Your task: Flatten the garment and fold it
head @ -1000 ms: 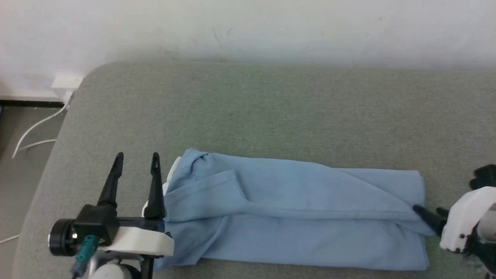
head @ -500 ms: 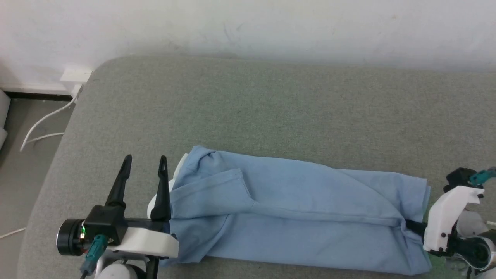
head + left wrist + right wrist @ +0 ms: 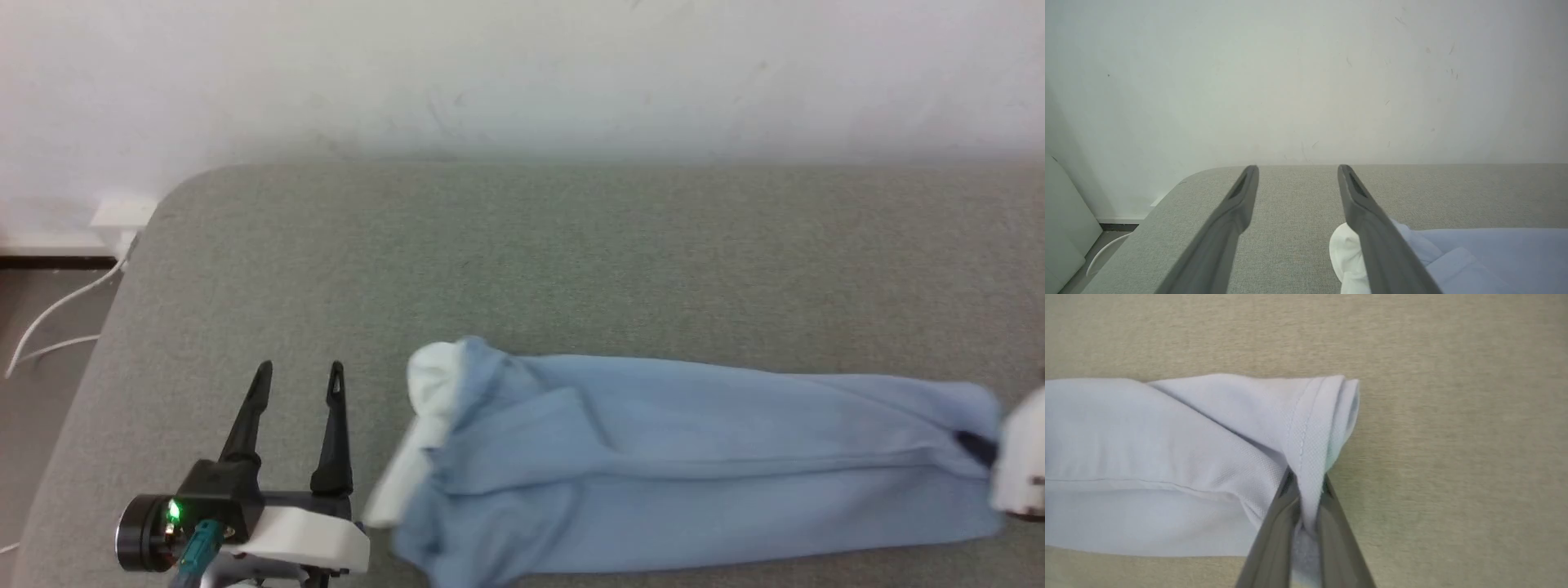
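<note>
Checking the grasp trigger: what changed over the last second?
The right tool closed on the hem of the garment and dragged it toward the robot's right, pulling the collar away from the left tool. The left tool stayed open and empty.

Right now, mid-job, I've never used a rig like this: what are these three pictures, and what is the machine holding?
It is a two-armed robot; each arm ends in two long dark fingers, the jaws. The wide picture comes from its head, looking down on a grey padded surface against a white wall. The other two come from cameras on the wrists, each looking along that arm's own fingers. A light blue garment lies as a long folded strip, with its white collar towards the robot's left. The left jaws stand open, fingers apart, beside the collar end and holding nothing. The right jaws are shut on the garment's stitched hem at the opposite end.
</note>
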Tool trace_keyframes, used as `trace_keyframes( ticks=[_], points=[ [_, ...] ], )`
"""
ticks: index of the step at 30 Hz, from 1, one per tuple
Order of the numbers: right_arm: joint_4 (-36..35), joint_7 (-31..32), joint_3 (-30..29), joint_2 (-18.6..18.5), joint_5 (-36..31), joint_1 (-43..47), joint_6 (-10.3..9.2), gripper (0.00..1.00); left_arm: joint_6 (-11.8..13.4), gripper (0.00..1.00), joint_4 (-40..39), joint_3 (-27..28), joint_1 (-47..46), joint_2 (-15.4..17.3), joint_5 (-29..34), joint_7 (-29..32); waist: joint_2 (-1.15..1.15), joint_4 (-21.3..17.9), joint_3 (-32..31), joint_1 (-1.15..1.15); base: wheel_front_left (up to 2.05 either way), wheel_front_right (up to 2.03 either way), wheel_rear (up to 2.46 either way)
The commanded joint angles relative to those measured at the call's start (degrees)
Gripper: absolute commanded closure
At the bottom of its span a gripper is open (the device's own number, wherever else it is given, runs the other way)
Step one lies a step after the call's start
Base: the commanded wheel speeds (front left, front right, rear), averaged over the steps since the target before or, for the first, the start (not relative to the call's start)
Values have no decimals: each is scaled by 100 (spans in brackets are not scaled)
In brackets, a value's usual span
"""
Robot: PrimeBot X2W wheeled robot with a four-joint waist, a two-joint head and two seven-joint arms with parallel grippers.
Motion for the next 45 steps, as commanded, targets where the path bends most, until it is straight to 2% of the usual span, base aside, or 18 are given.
trace_keyframes(
  ticks=[1, 6, 9, 12, 16, 18, 19, 21, 26, 30, 36, 37, 38, 39, 42, 45],
  points=[
    [19, 26, -298, -115, -110, 101, -6, 100, 8, 0, 6, 14, 62, -24, 32, -27, 0, -116, -54, 0, 0, 0, 0],
    [-119, 159, -1176, -180, -401, 331, -6, 100, 12, 0, 31, -16, 88, -20, 35, -27, 0, -187, -94, 0, 0, 0, 0],
    [-345, 380, -1397, 14, -347, 405, -6, 100, 14, 0, 48, -24, 114, -15, 18, -27, 0, -210, -128, 0, 0, 0, 0],
    [-741, 827, -1301, 468, 232, 426, -6, 100, 9, 0, 74, -33, 150, -14, -15, -21, 0, -216, -194, 0, 0, 0, 0],
    [-1401, 1460, -881, 1050, 1173, 502, -6, 100, -3, 0, 96, -57, 176, -18, -54, -6, 0, -188, -272, 0, 0, 0, 0],
    [-1547, 1552, -759, 1161, 1341, 524, -6, 100, -10, 0, 100, -68, 172, -19, -61, 1, 0, -168, -283, 0, 0, 0, 0],
    [-1774, 1615, -514, 1376, 1596, 544, -6, 100, -25, 0, 115, -92, 150, -21, -75, 26, 0, -121, -297, 0, 0, 0, 0],
    [-1861, 1620, -358, 1468, 1690, 542, -6, 100, -34, 0, 118, -104, 127, -25, -80, 40, 0, -90, -292, 0, 0, 0, 0],
    [-1817, 1236, 435, 1861, 1982, 334, -6, 100, -71, 0, 127, -185, -10, -42, -73, 88, 0, 86, -215, 0, 0, 0, 0],
    [-1361, 602, 1152, 2031, 2046, 17, -6, 100, -120, 0, 189, -271, -160, -79, -57, 97, 0, 267, -82, 0, 0, 0, 0],
    [-412, -470, 2101, 2099, 1778, -456, -6, 100, -177, 0, 330, -357, -366, -192, -61, 62, 0, 530, 145, 0, 0, 0, 0],
    [-251, -588, 2225, 2102, 1764, -513, -6, 84, -184, 0, 361, -362, -384, -207, -66, 56, 0, 554, 168, 0, 0, 0, 0],
    [-129, -687, 2373, 2104, 1743, -581, -6, 55, -187, 0, 389, -361, -404, -214, -66, 50, 0, 575, 201, 0, 0, 0, 0],
    [-51, -826, 2529, 2079, 1678, -664, -6, 0, -188, 0, 416, -357, -423, -221, -67, 43, 0, 585, 220, 0, 0, 0, 0],
    [17, -1122, 3021, 1926, 1635, -887, -6, 0, -190, 0, 484, -331, -450, -233, -78, 26, 0, 587, 249, 0, 0, 0, 0],
    [-185, -1353, 3556, 1544, 1528, -1093, -6, 0, -194, 0, 549, -322, -448, -243, -81, 13, 0, 573, 198, 0, 0, 0, 0]
  ],
)
